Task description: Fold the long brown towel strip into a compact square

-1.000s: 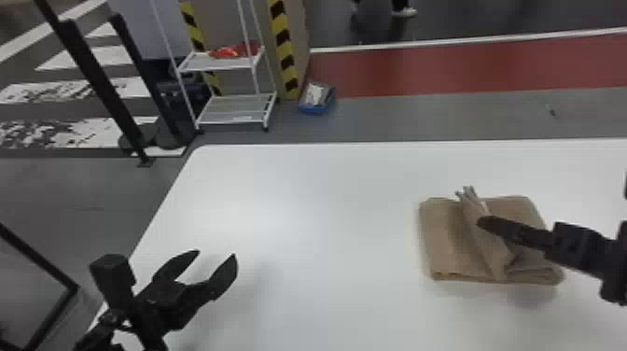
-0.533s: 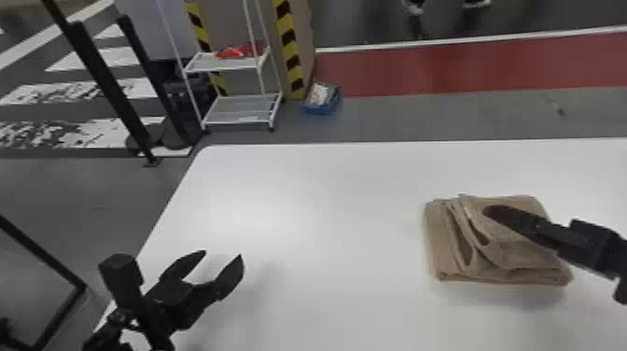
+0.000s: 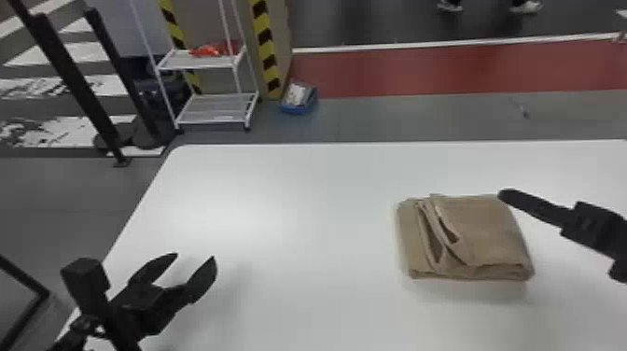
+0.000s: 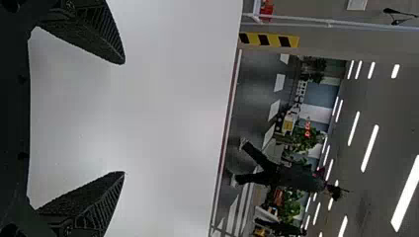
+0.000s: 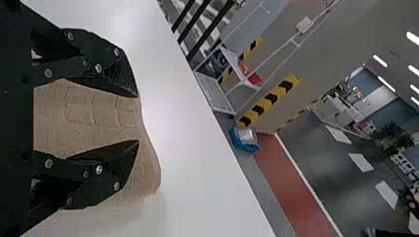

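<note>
Left hand [image 3: 194, 256], right hand [image 3: 509, 196] agape

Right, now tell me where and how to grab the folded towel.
Pinch the towel at its right edge, one finger over and one under all layers, coming low from the right, where the right gripper hangs open. It looks flat and evenly stacked there; the loose folds on its left part would probably slip.

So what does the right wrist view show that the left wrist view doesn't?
Right wrist view: the folded brown towel, the open right hand with its fingers spread in front of it, the blue bin on the floor, and black posts beyond the table.
Left wrist view: the open left hand against the tabletop.
Both: the white table, yellow-and-black striped tape, ceiling lights.
</note>
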`<control>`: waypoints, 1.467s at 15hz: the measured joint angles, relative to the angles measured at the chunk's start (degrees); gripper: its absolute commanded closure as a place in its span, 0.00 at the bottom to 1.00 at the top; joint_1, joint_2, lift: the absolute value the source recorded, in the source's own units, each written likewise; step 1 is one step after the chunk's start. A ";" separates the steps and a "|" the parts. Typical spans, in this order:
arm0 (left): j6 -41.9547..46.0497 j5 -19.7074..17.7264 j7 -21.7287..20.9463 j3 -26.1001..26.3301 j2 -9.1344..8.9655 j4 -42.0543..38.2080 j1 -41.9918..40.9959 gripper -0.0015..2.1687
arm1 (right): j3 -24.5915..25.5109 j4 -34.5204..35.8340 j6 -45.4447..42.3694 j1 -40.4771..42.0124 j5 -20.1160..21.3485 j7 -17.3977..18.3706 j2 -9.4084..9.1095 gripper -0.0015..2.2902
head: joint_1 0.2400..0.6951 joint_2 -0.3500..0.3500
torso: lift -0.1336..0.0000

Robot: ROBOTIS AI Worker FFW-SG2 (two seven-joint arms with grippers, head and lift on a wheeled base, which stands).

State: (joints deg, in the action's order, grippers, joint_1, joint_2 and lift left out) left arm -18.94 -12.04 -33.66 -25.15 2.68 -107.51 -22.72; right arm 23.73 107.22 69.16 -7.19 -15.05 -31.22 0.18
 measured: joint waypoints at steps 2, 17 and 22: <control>0.00 0.00 0.00 0.02 0.04 0.24 0.24 0.04 | -3.35 0.54 -1.08 0.10 7.11 0.43 0.00 0.93 | 1.00 0.66 | 0.07; -0.01 0.34 0.43 0.07 0.02 -0.11 0.77 0.04 | -22.23 -9.57 -5.87 -4.29 16.85 -2.32 0.00 0.92 | 1.00 0.84 | 0.07; -0.01 0.53 0.44 0.25 -0.20 -0.08 0.80 0.04 | -27.07 -9.56 -5.37 -2.99 16.27 -4.65 0.00 0.92 | 1.00 0.93 | 0.07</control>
State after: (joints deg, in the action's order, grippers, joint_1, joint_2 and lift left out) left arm -18.94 -11.51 -33.22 -24.90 2.48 -107.59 -21.92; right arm -3.34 97.66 63.79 -10.18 1.22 -35.87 0.18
